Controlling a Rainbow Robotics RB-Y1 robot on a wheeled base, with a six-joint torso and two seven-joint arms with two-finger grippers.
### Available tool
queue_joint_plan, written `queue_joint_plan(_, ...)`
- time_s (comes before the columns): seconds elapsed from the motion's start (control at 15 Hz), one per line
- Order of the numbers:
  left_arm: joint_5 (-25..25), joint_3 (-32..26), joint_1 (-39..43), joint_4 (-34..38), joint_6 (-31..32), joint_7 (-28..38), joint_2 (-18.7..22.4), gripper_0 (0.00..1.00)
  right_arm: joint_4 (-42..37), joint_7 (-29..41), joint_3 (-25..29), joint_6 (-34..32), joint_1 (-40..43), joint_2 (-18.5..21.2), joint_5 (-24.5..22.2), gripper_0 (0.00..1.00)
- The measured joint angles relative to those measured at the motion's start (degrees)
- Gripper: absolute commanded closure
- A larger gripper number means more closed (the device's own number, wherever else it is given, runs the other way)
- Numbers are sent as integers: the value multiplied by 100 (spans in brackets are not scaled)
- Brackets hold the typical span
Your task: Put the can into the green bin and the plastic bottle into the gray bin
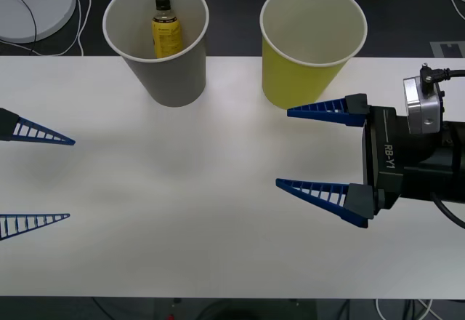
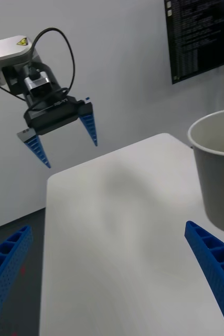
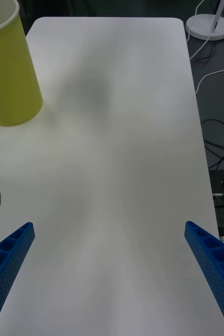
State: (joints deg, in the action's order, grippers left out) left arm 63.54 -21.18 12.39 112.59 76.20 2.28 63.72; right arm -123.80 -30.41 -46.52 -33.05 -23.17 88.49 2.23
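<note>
The gray bin (image 1: 161, 51) stands at the table's back, left of centre. The plastic bottle (image 1: 166, 29), yellow with a black cap, stands upright inside it. To its right is the green bin (image 1: 309, 58); its white inside looks bare from here. The can is out of view. My right gripper (image 1: 282, 148) is open and holds nothing, hovering just in front of the green bin. At the table's left edge my left gripper (image 1: 71, 180) is open and holds nothing. In the right wrist view the gray bin (image 2: 216, 173) is close and the left gripper (image 2: 71, 154) hangs farther off.
The white table (image 1: 182, 233) has free room in front of both cups. A white round lamp base (image 1: 33, 4) with cables lies beyond the back left corner. In the left wrist view cables (image 3: 216, 147) lie on the dark floor beside the table.
</note>
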Motion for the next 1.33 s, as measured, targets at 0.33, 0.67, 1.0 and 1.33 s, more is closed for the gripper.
queue_joint_plan(0.33, 0, 0, 0, 0, 0, 0, 0, 0, 647, 1479, 331, -1301, 2, 81, -1058, 0)
queue_joint_plan(0.67, 0, 0, 0, 0, 0, 0, 0, 0, 876, 1602, 841, -1806, 341, 227, -1308, 0)
queue_joint_plan(1.0, 0, 0, 0, 0, 0, 0, 0, 0, 639, 3057, 3617, -2135, 2255, -346, -2806, 0)
queue_joint_plan(1.33, 0, 0, 0, 0, 0, 0, 0, 0, -326, 4638, 5842, -2140, 3838, -888, -4004, 0)
